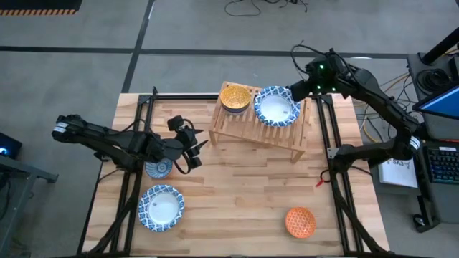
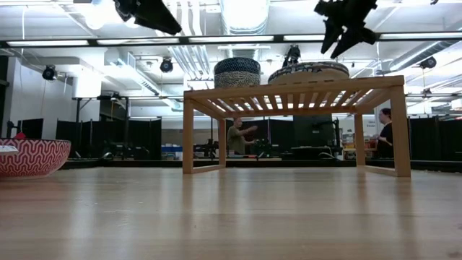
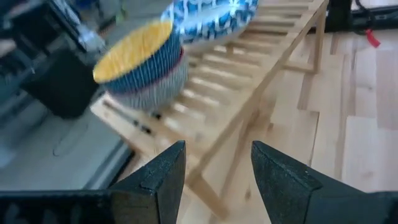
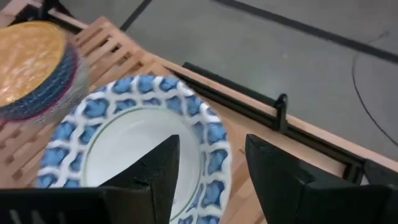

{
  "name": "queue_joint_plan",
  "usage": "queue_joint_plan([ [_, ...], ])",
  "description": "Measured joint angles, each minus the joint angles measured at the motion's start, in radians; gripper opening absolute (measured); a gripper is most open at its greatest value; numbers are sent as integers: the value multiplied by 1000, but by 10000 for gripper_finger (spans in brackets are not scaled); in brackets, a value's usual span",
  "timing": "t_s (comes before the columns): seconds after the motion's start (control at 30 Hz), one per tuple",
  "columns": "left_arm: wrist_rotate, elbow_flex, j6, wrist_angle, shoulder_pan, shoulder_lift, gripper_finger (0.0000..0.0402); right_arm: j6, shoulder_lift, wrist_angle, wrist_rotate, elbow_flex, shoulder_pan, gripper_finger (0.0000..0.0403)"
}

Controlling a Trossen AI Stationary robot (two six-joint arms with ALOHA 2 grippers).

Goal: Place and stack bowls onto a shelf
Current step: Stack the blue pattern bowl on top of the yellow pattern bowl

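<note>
bowls: five seen, two on the shelf (image 1: 259,123) – yellow stack (image 1: 234,96), wide blue-white bowl (image 1: 277,106) | table (image 1: 244,193): three bowls | my right gripper (image 1: 300,87): fingers spread, empty, above the wide bowl | my left gripper (image 1: 195,147): spread, empty | room: two people behind

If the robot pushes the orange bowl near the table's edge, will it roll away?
Probably not: the orange bowl sits upright on the plank table, so it would likely slide. It looks rigid, perhaps breakable if it fell. Tipped on its round rim, it might roll.
</note>
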Motion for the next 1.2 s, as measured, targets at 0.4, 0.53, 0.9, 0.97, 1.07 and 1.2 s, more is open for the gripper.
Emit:
queue_joint_plan([
  [0.4,217,0,-399,-280,0,11,166,9,-346,354,-4,-418,293,161],
  [0.53,318,0,-467,-308,0,37,160,32,-437,522,-1,-560,406,156],
  [0.9,593,0,-766,-626,20,185,137,41,-466,683,67,-686,672,156],
  [0.97,638,0,-799,-691,27,223,131,40,-453,683,125,-686,710,156],
  [1.07,651,0,-813,-750,28,271,124,40,-434,682,191,-686,761,156],
  [1.2,672,0,-807,-766,28,292,122,38,-414,682,220,-687,817,156],
])
